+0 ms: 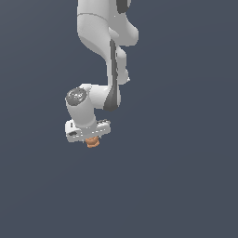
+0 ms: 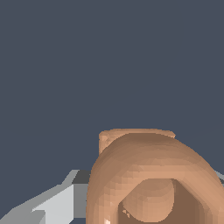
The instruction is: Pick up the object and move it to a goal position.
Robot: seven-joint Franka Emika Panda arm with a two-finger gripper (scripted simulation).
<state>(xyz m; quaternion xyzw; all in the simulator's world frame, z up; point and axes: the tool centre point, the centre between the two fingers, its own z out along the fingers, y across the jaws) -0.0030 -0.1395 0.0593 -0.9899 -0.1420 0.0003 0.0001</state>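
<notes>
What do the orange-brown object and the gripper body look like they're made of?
Orange-brown object: matte, clay- or terracotta-like, judging by its flat uniform colour and soft shading without highlights; as a render, uncertain. Gripper body: smooth white, satin plastic or painted metal, with faint sheen.

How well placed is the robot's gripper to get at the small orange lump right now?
Probably yes. The gripper sits right over the orange lump, which pokes out just beneath it and fills the wrist view. Nothing else is near. Whether the fingers are clamped on it cannot be told.
</notes>
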